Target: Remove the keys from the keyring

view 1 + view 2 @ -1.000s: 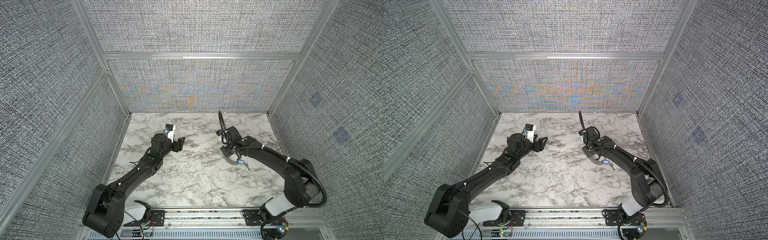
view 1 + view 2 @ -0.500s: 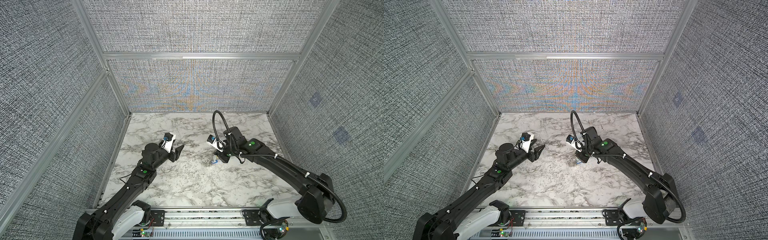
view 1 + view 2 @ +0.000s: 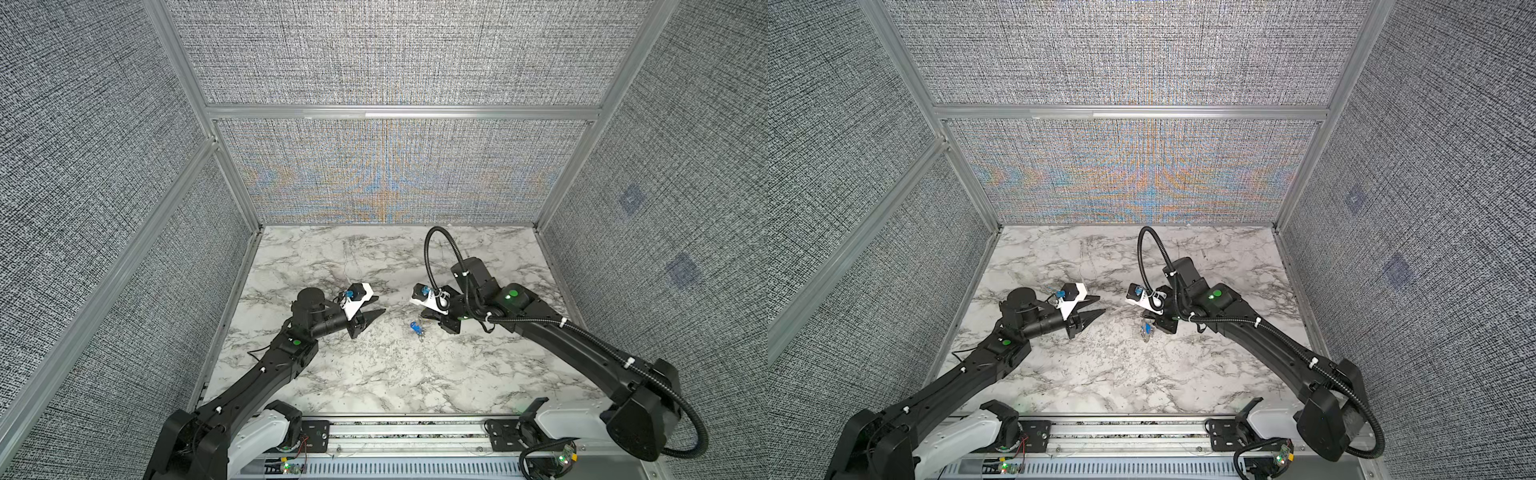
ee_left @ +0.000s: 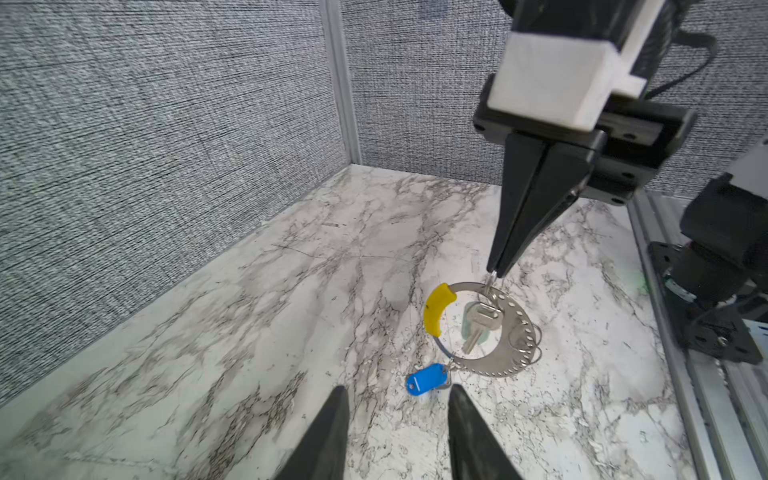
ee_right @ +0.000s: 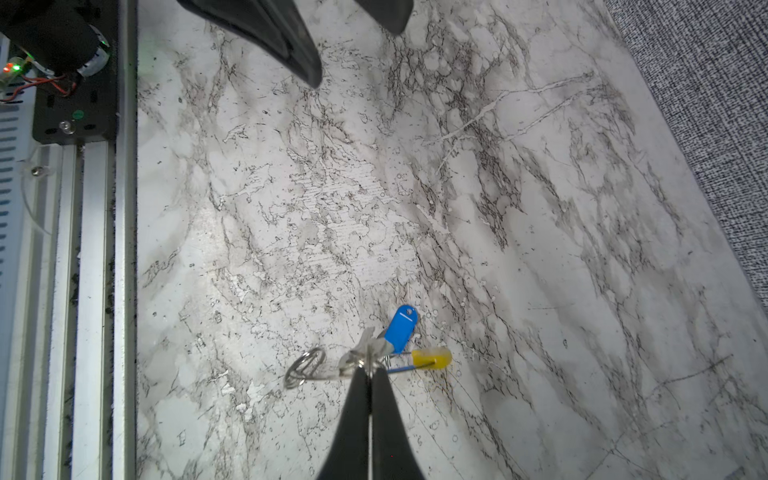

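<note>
My right gripper [image 5: 368, 370] is shut on the rim of the keyring [image 4: 500, 365], a grey hoop with a yellow sleeve [image 4: 436, 309], and holds it up over the middle of the table. The pale key [image 4: 478, 328] hangs inside the hoop. The blue key [image 4: 428, 378] tag dangles at its low end, visible in both top views [image 3: 414, 327] [image 3: 1146, 329]. My left gripper [image 4: 397, 388] is open, pointing at the blue tag and a short way from it, with nothing between its fingers. In both top views it [image 3: 379, 304] [image 3: 1100, 304] sits left of the ring.
Small split rings [image 5: 303, 365] hang from the hoop. The marble table [image 3: 374, 374] is walled by grey fabric panels on three sides, with an aluminium rail [image 3: 415, 428] along the front edge. The left gripper's fingers [image 5: 299, 54] show in the right wrist view.
The right arm carried the keyring leftward to the table's middle. The left arm swung round to face it, and its jaws have narrowed.
</note>
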Robot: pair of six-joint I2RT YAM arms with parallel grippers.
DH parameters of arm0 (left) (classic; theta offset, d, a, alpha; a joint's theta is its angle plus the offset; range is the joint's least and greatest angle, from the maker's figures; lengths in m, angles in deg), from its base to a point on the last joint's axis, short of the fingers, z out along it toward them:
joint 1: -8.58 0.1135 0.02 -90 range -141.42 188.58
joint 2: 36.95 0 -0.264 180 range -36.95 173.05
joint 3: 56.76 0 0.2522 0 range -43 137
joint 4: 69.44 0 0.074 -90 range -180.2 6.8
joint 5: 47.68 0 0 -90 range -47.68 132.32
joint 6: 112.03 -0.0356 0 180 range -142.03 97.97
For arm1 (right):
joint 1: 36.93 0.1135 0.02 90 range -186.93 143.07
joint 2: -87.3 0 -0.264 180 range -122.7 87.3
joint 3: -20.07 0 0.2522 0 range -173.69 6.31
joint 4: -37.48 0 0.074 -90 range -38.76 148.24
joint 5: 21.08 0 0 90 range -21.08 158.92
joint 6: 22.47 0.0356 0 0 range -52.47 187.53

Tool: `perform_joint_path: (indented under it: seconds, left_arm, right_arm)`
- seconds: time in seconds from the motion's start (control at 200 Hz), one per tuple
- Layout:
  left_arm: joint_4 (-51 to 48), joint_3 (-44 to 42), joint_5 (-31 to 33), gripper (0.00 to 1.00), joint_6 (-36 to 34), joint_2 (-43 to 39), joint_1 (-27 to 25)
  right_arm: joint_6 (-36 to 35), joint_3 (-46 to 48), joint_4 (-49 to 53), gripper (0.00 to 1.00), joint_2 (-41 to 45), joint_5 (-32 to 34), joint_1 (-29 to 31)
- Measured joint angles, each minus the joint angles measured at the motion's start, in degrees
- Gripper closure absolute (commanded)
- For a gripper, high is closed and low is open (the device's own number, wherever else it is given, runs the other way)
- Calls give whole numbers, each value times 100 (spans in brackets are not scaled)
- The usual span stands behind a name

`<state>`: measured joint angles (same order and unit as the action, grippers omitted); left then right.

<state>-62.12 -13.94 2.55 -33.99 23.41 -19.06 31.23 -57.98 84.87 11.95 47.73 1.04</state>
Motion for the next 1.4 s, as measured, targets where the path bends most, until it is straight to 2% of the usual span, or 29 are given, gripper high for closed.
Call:
perform_joint_path:
  seconds: [0.335,0.59,1.131,1.251,1.401]
  left_arm:
    - [330,44,-282,56,-109,584,-452]
    - [717,-79,-415,50,0,839,-501]
    - [909,210,-968,46,9,1482,-525]
    - [918,245,-905,46,-7,1510,-579]
    - [1001,162,-490,46,-111,1408,-739]
  right_arm:
    - [-363,-72,-232,100,-46,-538,17]
    - [-577,-105,-380,100,-39,-807,28]
    - [-1086,-184,-503,100,-4,-1014,72]
    - [-1027,-184,-560,100,-22,-1056,72]
    - [-898,-155,-675,100,9,-1095,72]
